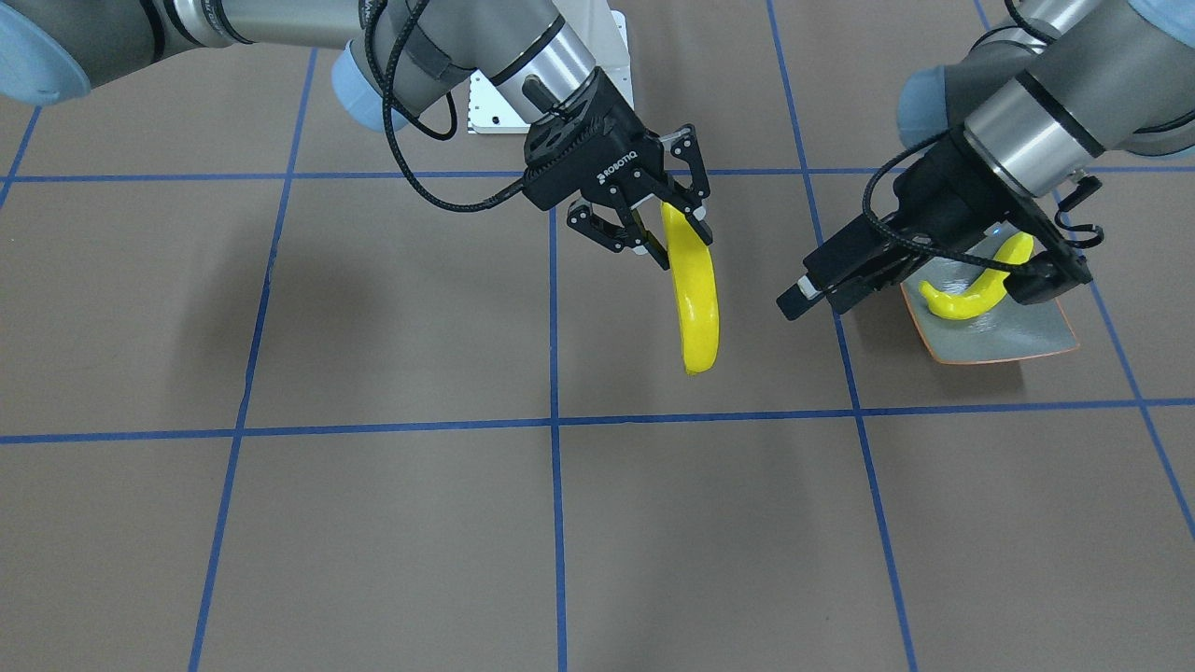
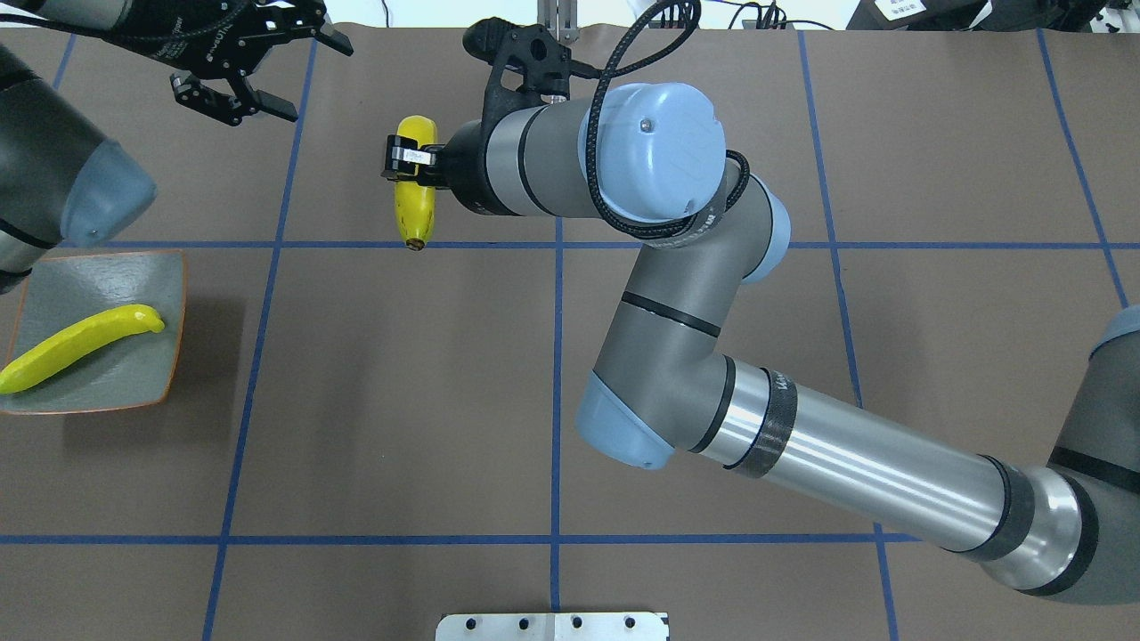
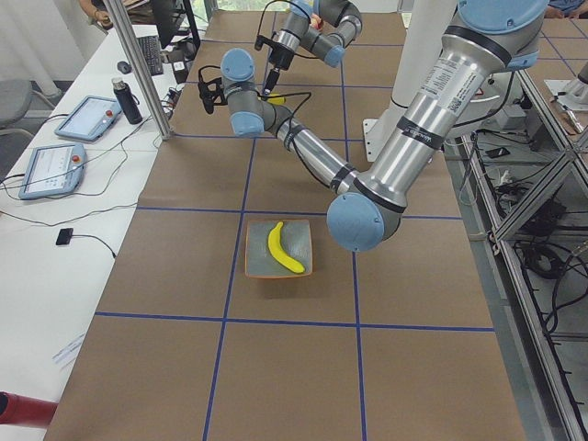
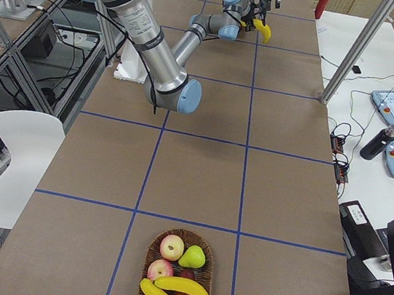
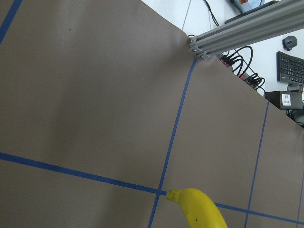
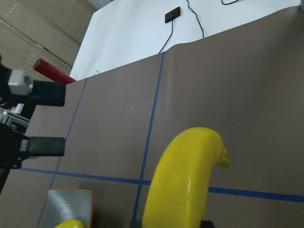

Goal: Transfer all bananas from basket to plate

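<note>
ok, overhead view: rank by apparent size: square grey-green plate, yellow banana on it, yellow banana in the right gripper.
1. Square grey-green plate.
2. Glossy yellow banana on the plate.
3. Glossy yellow held banana: looks shorter, but the right gripper hides part and it is lifted, so 2 versus 3 is unsure.

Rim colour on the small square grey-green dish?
Orange, a thin line around the dish; clearest in the exterior front-facing view.

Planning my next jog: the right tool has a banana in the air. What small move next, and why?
Probably slide the right tool sideways toward the plate, keeping height: it is shut on the held banana above the table, the plate has bare room beside the plated banana, and the left tool hangs open close by.
</note>
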### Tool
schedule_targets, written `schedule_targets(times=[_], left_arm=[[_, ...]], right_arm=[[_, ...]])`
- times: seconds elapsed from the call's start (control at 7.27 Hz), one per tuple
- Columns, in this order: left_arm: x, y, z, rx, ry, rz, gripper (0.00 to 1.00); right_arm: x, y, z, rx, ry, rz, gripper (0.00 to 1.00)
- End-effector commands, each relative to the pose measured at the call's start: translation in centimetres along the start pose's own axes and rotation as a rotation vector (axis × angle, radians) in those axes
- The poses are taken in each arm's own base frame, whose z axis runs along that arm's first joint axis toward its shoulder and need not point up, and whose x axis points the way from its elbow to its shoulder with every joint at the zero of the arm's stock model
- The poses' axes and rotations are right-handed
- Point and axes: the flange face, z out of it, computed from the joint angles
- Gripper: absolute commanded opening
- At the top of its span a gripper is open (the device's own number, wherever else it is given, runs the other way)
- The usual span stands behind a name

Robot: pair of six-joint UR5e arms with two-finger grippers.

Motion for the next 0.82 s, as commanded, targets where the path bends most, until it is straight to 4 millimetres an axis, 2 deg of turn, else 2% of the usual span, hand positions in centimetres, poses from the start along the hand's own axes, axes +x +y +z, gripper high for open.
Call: schedule_targets(times=[0.0, 0.27, 0.69], left_arm=[[0.2, 2.3, 2.1, -0.048, -0.003, -0.026, 1.00], [0.4, 3.6, 3.1, -0.074, -0.004, -0.026, 1.00], [0.9, 4.4, 3.0, -0.082, 0.006, -0.040, 1.00]], right_arm=[[-1.3, 0.0, -0.8, 0.013, -0.072, 0.002, 0.00], [-1.3, 0.0, -1.0, 0.025, -0.093, 0.012, 0.00], [-1.4, 0.2, -1.0, 0.038, -0.100, 0.012, 0.00]])
